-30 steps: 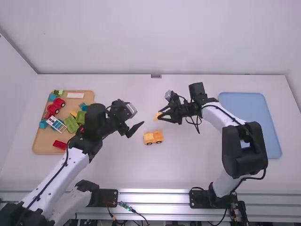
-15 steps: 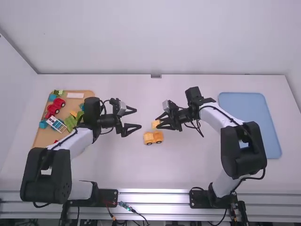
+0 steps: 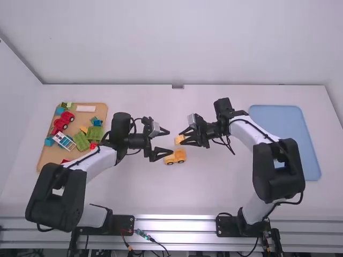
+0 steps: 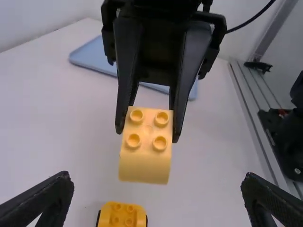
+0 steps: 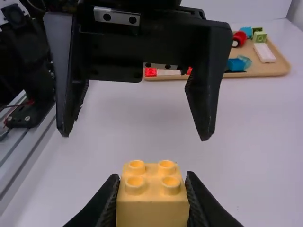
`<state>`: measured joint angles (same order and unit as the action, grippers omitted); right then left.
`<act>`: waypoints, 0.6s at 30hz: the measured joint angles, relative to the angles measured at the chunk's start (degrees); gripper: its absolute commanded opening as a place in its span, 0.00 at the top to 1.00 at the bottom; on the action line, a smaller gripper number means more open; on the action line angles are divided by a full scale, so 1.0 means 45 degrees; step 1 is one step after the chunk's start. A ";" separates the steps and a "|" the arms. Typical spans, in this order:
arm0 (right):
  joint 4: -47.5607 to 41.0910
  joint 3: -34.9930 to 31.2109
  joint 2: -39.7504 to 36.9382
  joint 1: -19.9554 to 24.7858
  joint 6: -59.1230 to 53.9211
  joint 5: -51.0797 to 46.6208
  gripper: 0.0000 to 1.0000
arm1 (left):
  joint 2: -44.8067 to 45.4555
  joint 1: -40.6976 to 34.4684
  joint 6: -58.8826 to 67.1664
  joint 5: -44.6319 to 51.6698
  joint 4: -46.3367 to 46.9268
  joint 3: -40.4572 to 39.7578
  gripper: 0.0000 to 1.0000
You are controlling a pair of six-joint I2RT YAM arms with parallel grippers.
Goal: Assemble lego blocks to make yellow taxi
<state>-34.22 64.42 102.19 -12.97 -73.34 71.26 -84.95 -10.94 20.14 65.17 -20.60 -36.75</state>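
"How do the jaws stand?"

"Right gripper (image 4: pixel 148 131) is closed on a yellow block (image 4: pixel 146 163), studs showing. Left gripper (image 3: pixel 170 142) faces it at about nine o'clock in the high view, fingers wide and holding nothing."

"And the wheeled yellow base (image 3: pixel 174 156)?"

"On the table (image 3: pixel 209 187), near the held block, at six o'clock from it."

"Farther out?"

"Tan tray (image 3: pixel 49 152) of mixed blocks at nine, blue tray (image 3: pixel 284 118) at three."

"So which step are we on?"

"Adding the upper piece, I'd judge; it isn't on the base. Looks like a hand-over or regrip first."

"What does that need?"

"Left fingers level with the block's free end, closing squarely before the right lets go. Then line up studs over the base and press."
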 measured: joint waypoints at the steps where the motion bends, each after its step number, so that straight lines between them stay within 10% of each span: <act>1: -0.0102 -0.0024 0.0000 0.0194 -0.0398 0.0151 1.00 | 0.0015 -0.0146 0.0005 -0.0267 0.0005 0.0000 0.04; 18: 0.0306 -0.1826 0.0000 0.1360 -0.2905 0.1010 1.00 | 0.0131 -0.0743 0.0005 -0.2623 0.0019 0.0000 0.01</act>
<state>-32.84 56.21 102.19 -6.85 -86.41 75.81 -84.36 -14.28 20.16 53.36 -20.51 -36.75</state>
